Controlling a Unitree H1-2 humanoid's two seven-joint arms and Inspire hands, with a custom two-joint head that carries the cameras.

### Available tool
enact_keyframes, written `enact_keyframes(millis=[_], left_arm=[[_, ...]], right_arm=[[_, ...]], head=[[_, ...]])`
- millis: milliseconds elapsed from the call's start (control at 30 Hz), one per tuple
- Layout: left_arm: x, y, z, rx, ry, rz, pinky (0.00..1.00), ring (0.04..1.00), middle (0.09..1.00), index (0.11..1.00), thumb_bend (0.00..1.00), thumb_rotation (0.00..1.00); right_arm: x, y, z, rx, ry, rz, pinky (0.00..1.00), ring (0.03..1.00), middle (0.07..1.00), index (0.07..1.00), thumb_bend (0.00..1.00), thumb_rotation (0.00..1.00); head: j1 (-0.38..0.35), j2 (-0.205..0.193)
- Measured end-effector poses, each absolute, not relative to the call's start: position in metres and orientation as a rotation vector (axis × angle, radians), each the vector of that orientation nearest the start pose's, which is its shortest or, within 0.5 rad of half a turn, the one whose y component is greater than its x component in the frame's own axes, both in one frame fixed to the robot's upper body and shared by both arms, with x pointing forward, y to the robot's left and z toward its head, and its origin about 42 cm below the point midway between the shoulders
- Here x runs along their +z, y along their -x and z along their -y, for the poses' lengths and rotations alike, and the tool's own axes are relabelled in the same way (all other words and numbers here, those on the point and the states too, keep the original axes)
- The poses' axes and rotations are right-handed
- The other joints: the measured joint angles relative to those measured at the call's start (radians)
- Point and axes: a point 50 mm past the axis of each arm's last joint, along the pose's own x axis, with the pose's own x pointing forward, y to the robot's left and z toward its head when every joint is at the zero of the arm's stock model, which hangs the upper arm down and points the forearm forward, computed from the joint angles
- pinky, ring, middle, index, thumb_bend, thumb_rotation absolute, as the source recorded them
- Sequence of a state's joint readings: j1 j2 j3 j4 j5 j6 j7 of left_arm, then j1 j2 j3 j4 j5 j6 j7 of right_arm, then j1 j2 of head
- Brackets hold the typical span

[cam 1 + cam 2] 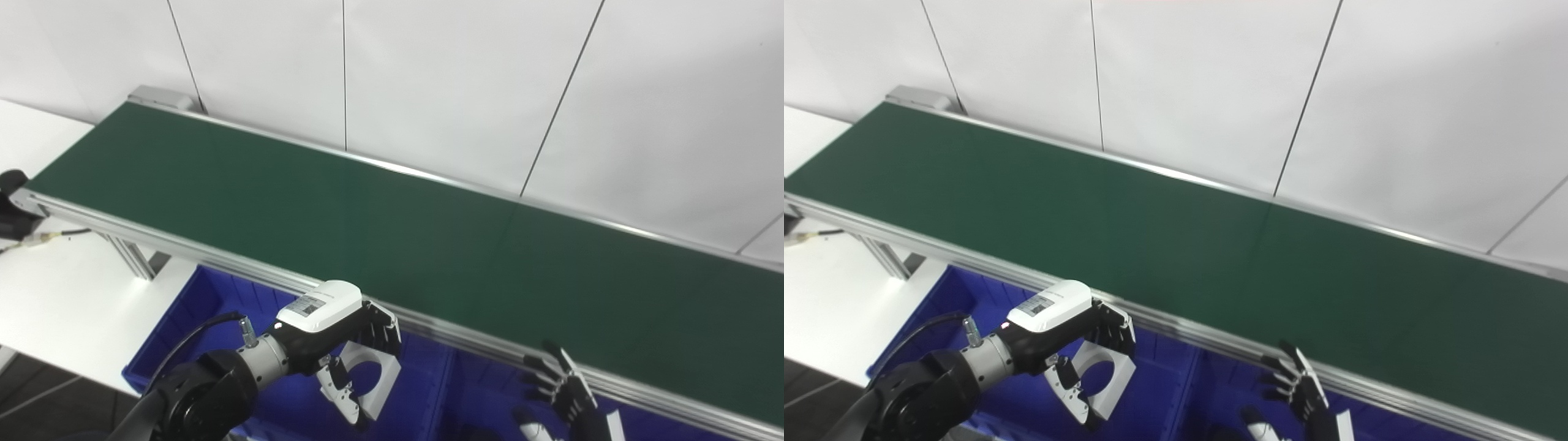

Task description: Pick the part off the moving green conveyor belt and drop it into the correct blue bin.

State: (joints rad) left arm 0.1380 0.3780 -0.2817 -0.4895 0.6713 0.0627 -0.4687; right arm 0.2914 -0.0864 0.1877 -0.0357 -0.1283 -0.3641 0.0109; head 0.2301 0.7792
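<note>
The picking step looked finished and the drop was in hand: the left robot hand [343, 343], low in the lower left of the frame, was closed on the white part [370, 373], a flat bracket with a round hole, pinched between its fingers and thumb. The part hung off the belt, in front of its near rail and above the left blue bin [184, 318], which sat below the near edge of the green conveyor belt [367, 214]. No other part showed on the belt, which ran bare from the upper left to the right edge. The next move, as I judged it, called for the fingers to spread so the part would fall inside the bin walls, provided this was the correct bin, which the pictures did not settle. The right robot hand [566, 389], at the bottom right, held nothing, its fingers spread and raised just in front of the rail, over the right blue bin [478, 380]. A white piece showed at the bottom edge beside it, too cut off to identify. The white surface [73, 288] lay at the left.
</note>
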Motion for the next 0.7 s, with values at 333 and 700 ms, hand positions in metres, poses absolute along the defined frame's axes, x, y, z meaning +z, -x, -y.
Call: enact_keyframes(millis=[333, 700], left_arm=[[0.139, -0.209, -0.212, -0.653, -1.034, 0.05, 0.38, 0.405, 0.459, 0.519, 0.5, 0.0], [0.094, -0.228, -0.217, -0.635, -1.048, 0.021, 0.39, 0.421, 0.452, 0.518, 0.5, 0.0]], right_arm=[[0.063, -0.178, 0.201, 0.18, 0.159, 0.101, 0.59, 0.686, 0.77, 0.875, 0.6, 0.49], [0.064, -0.179, 0.202, 0.173, 0.161, 0.102, 0.58, 0.678, 0.767, 0.876, 0.61, 0.51]], head=[[-0.011, 0.025], [-0.023, 0.035]])
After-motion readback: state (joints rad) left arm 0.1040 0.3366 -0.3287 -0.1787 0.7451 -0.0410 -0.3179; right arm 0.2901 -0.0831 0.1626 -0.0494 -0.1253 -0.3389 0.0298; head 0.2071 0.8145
